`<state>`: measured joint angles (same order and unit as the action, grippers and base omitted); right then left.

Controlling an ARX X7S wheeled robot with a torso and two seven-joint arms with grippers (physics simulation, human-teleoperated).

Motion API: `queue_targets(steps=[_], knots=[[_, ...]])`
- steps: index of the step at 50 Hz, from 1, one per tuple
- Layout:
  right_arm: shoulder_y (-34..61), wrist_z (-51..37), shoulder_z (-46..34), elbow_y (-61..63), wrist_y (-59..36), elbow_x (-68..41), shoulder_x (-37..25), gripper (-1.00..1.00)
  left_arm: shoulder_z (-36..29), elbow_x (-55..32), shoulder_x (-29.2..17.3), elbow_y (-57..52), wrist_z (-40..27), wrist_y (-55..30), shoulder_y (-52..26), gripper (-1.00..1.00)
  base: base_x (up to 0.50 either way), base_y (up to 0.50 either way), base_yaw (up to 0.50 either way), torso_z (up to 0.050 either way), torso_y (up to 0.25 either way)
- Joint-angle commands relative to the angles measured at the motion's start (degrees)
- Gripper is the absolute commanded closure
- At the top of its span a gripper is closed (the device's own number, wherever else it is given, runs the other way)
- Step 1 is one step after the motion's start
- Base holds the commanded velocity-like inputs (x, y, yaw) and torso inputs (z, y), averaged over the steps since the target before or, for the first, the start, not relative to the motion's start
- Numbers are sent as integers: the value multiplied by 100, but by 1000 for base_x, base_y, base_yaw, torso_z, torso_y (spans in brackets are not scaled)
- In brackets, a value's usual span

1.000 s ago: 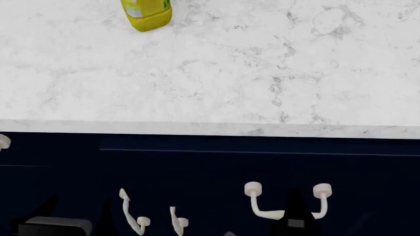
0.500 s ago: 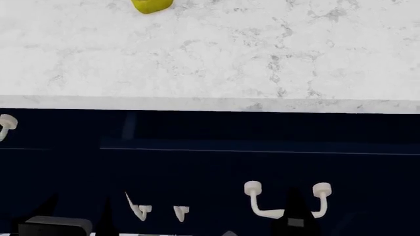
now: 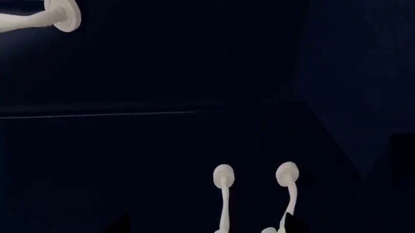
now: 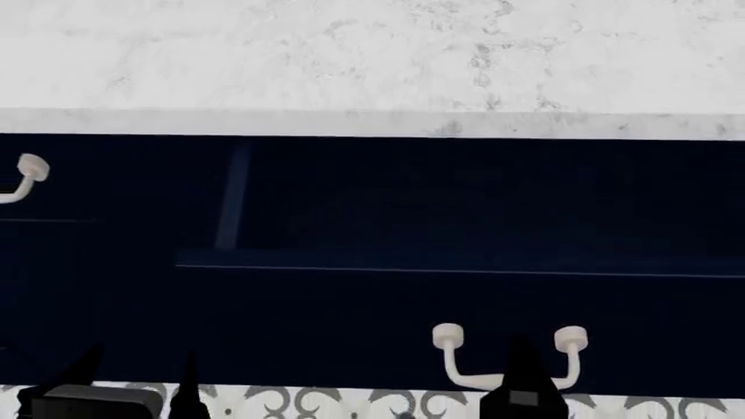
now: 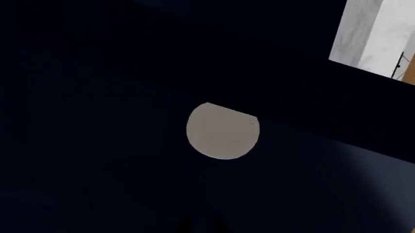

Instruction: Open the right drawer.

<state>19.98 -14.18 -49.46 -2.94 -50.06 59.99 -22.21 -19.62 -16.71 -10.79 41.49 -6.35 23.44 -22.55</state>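
Marble table [image 4: 349,52] runs across the top of the head view, navy fronts below. Far left, one twin pull [image 4: 26,177]; left wrist view alone shows two upright door pulls [image 3: 224,194]. Right drawer [image 4: 466,305], pulled out, has one off-white pull [image 4: 509,358]. Right gripper [image 4: 522,384] sits at it; can't tell either gripper's fingers.

The bench [image 4: 349,52] is white marble with grey veining, its front edge paler; below it the right drawer [image 4: 466,305] is deep navy — nearly black in shadow — with an off-white pull [image 4: 509,360]. The floor [image 4: 349,403] shows a grey-and-white ornamental tile pattern; both hands — left hand [image 4: 128,384], right hand [image 4: 524,388] — read black.
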Motion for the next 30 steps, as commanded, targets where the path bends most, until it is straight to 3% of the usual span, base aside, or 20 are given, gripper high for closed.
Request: queue_targets(steps=[1, 11, 19, 30], knots=[[-47, -17, -159, 13, 36, 126, 65, 100, -10, -12, 8, 87, 7, 61, -29, -100, -172, 0, 0, 0, 0], [-9, 94, -196, 102, 1, 195, 50, 100, -30, -26, 3, 58, -6, 40, -22, -100, -173, 0, 0, 0, 0], [2, 218, -217, 215, -69, 267, 28, 100, -146, -47, -211, -1393, -434, -1027, 268, -100, -174, 0, 0, 0, 0], [5, 230, -206, 249, -70, 269, 8, 100, -165, -76, -259, -1571, -482, -1153, 288, -100, -173, 0, 0, 0, 0]])
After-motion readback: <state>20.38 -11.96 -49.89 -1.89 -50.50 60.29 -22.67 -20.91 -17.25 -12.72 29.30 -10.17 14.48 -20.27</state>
